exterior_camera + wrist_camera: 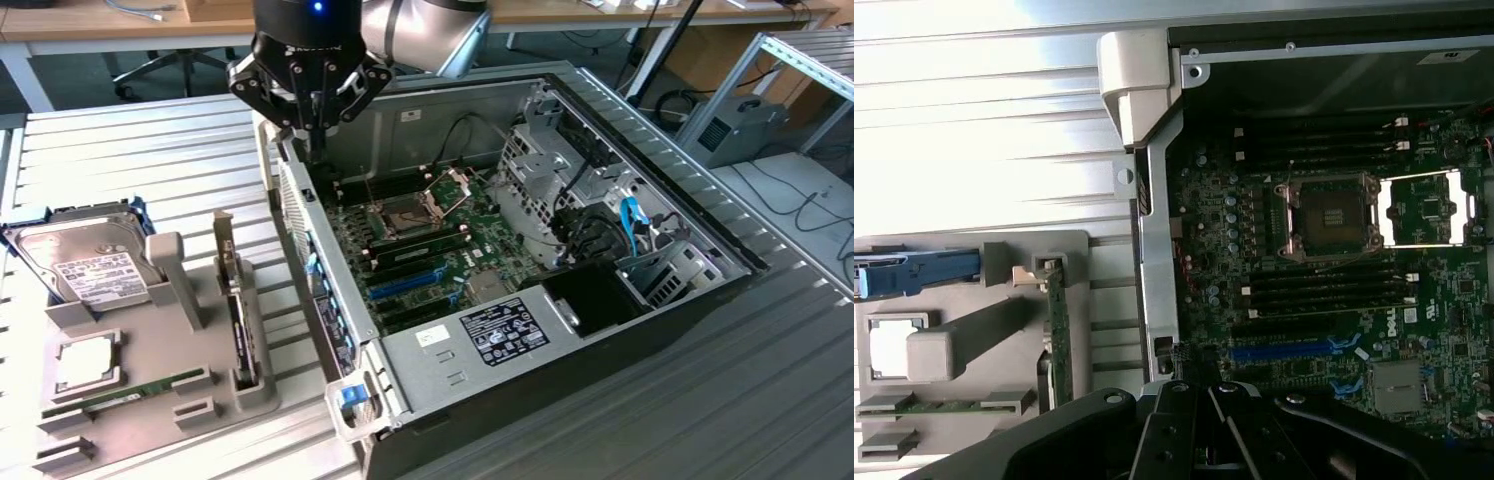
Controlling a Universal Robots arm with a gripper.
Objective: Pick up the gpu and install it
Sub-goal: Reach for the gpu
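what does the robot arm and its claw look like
The claw is matte black, built of jointed bars with round pivot pins. It is mounted on a black cylindrical wrist with a small blue light. Behind it, the arm is smooth silver-grey with a rounded joint housing. I can make out small white lettering on the black wrist.

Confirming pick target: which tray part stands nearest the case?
The gpu: thin card on edge along the tray's case-side edge. Hard drive, CPU and memory stick sit farther off.

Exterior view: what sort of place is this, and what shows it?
Probably a robotics lab: a robot arm over an open computer case, a hard drive on a parts holder, desks behind.
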